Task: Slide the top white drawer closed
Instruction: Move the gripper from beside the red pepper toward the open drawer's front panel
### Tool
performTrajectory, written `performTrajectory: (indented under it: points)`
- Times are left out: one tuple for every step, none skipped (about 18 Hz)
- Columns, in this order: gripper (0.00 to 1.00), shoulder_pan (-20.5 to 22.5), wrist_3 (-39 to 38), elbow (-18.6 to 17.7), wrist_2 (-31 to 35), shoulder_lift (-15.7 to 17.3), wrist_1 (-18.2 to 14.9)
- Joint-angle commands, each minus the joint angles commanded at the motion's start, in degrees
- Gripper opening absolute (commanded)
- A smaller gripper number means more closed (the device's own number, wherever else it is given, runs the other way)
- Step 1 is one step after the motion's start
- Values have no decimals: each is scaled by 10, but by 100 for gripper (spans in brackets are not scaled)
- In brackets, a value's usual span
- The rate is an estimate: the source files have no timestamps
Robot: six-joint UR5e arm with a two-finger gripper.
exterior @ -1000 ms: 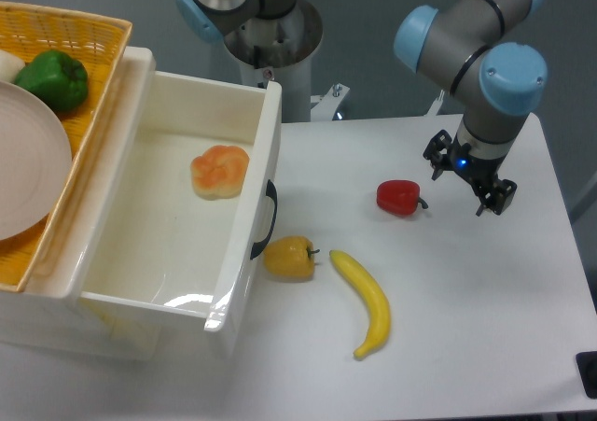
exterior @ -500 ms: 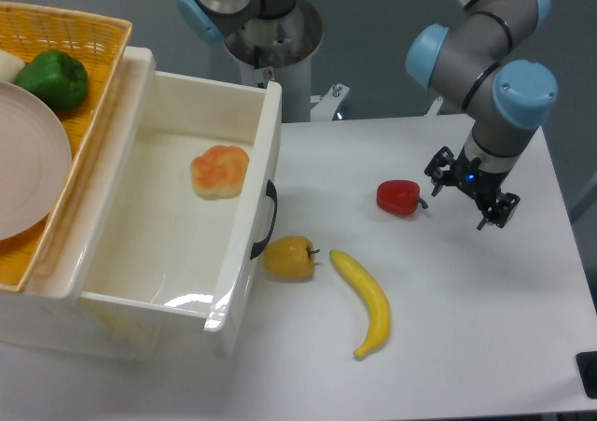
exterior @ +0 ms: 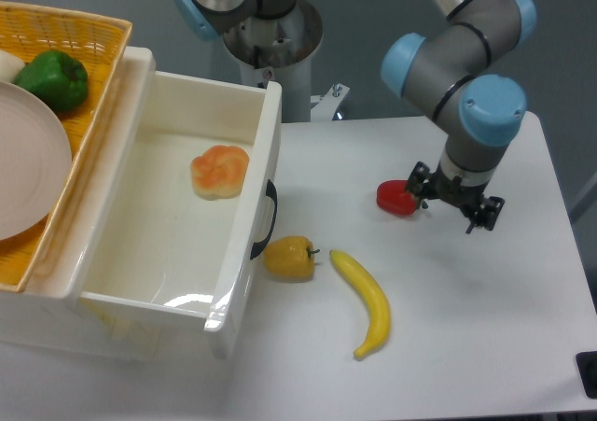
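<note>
While the large glossy white plastic drawer [exterior: 177, 225] stands pulled far out on the left of the white worktop [exterior: 485, 290], its front panel with the curved black handle [exterior: 268, 218] faces right toward the fruit. Inside it, on the drawer floor toward the back, lies an orange-and-cream bun-like piece [exterior: 220, 171]. Above and to the left of the drawer sits a yellow wicker basket [exterior: 93, 43] holding a green bell pepper [exterior: 54, 80] and a pale round plate [exterior: 28, 174].

Just beside the drawer's front, below the handle, rests a yellow bell pepper [exterior: 288, 258]; whether it touches the panel I cannot tell. A yellow banana [exterior: 366, 301] lies to its right, near but apart. Further right, a small red bell pepper [exterior: 395, 197] sits on the worktop.

Over on the right, the grey-and-blue arm bends down so that its black two-finger claw [exterior: 451, 202] hangs well above the worktop, just beside the red pepper's right side and partly overlapping it from where I stand. Its fingers appear spread and grip nothing I can see. It is well apart from the drawer.
</note>
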Motion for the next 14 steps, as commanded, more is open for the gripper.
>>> performTrajectory:
  points:
    - [75, -5, -24, -2, -26, 0, -3]
    - [72, -8, -51, -2, -50, 0, -4]
    - [65, -10, -80, -2, -71, 2, -5]
    - [62, -12, -100, -3, -84, 4, -6]
    - [62, -19, -108, -3, -89, 7, -10]
    - [56, -26, -112, -3, -89, 9, -16]
    - [51, -27, -118, -3, -90, 11, -25]
    - [48, -28, -123, -3, -91, 18, -34]
    - [46, -29, -125, -3, -98, 23, -43]
    - [42, -29, -125, -3, -108, 31, -54]
    - [39, -28, -126, -3, -120, 39, -65]
    - [34, -27, -125, -3, -128, 49, -76]
    - [27, -26, -125, -3, -138, 54, -86]
    - [23, -26, -125, -3, -143, 55, -91]
